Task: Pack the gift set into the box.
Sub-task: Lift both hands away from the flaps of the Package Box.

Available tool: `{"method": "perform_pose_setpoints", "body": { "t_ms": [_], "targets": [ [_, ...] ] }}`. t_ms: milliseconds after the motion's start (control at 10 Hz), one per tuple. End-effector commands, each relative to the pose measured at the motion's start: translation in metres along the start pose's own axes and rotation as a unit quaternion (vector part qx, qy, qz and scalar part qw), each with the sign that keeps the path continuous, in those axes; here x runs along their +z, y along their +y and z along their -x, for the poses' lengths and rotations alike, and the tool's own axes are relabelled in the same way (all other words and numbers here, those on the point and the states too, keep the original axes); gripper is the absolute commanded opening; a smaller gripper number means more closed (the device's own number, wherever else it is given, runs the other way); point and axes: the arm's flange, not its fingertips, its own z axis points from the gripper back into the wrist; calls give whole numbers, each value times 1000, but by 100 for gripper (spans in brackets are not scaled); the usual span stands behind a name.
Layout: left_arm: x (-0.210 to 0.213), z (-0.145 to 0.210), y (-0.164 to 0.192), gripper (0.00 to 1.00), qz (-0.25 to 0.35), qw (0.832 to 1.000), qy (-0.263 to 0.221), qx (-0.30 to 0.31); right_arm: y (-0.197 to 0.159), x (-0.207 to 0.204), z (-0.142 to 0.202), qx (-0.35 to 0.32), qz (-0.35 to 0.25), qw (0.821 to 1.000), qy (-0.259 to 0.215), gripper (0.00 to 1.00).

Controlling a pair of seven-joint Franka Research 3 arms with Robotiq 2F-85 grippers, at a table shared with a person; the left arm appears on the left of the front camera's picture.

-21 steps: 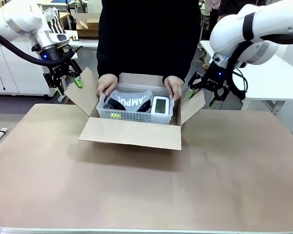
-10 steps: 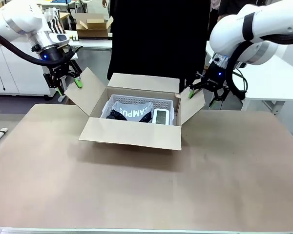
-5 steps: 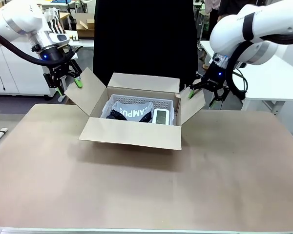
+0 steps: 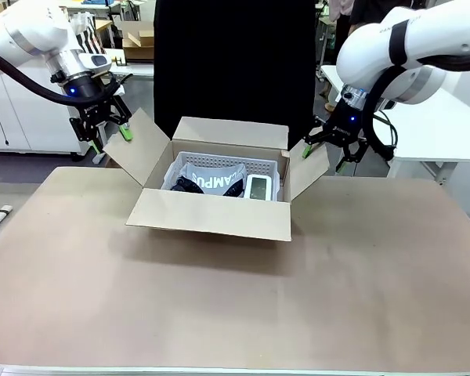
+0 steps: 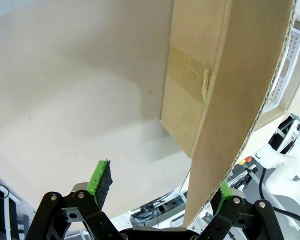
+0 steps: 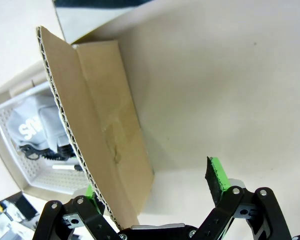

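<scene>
While the box (image 4: 211,200) stood open on the table (image 4: 235,298), the gift set (image 4: 219,182) lay down inside it, the white slotted basket sitting below the rim with a grey printed pouch, dark items and a small white device showing. From the box's centre, the near flap hung outward at 6 o'clock, the far flap stood up at 12, and the side flaps splayed toward 10 and 2.

The left gripper (image 4: 110,129) hovered at the 10 o'clock flap with its fingers spread wide. Seen from the left wrist, that flap's corrugated edge ran between the two green pads (image 5: 101,180), close to one of them; whether any pad touched the cardboard I could not tell, and nothing was clamped.

The right gripper (image 4: 327,150) sat at the outer end of the 2 o'clock flap, likewise wide open. From the right wrist, the flap's edge passed between its fingers (image 6: 217,175), near the partly hidden pad and well apart from the other.

A person in black (image 4: 235,63) stood behind the box at 12 o'clock.
</scene>
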Motion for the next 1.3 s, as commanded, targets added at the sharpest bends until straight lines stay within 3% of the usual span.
{"method": "perform_pose_setpoints", "body": {
  "t_ms": [0,100,200,300,400,500,600,700,800,900,1200],
  "targets": [
    [0,0,0,100,0,1000,0,0,0,0,0,0,0,1000,0,100],
    [25,10,-14,100,53,996,44,-58,-2,28,1,20,-53,998,23,100],
    [67,38,-27,100,90,988,50,-119,-18,80,12,49,-124,991,16,100],
    [107,80,-32,100,166,964,56,-200,-51,133,34,66,-175,981,-42,100],
    [131,127,-26,100,227,920,59,-314,-106,180,58,64,-275,955,-89,100],
    [136,166,-10,100,288,876,44,-385,-173,206,71,15,-420,905,-71,100],
    [129,179,11,100,368,845,7,-388,-207,199,66,-65,-481,874,8,100],
    [114,176,32,100,448,818,-11,-361,-220,174,52,-127,-505,848,97,100],
    [99,159,53,100,508,807,-22,-300,-218,143,35,-213,-483,842,114,100],
    [123,178,-2,100,285,892,-22,-349,-207,226,82,-41,-418,907,-32,100],
    [123,178,-2,100,285,892,-22,-349,-207,226,82,-41,-418,907,-32,100]
  ]
}}
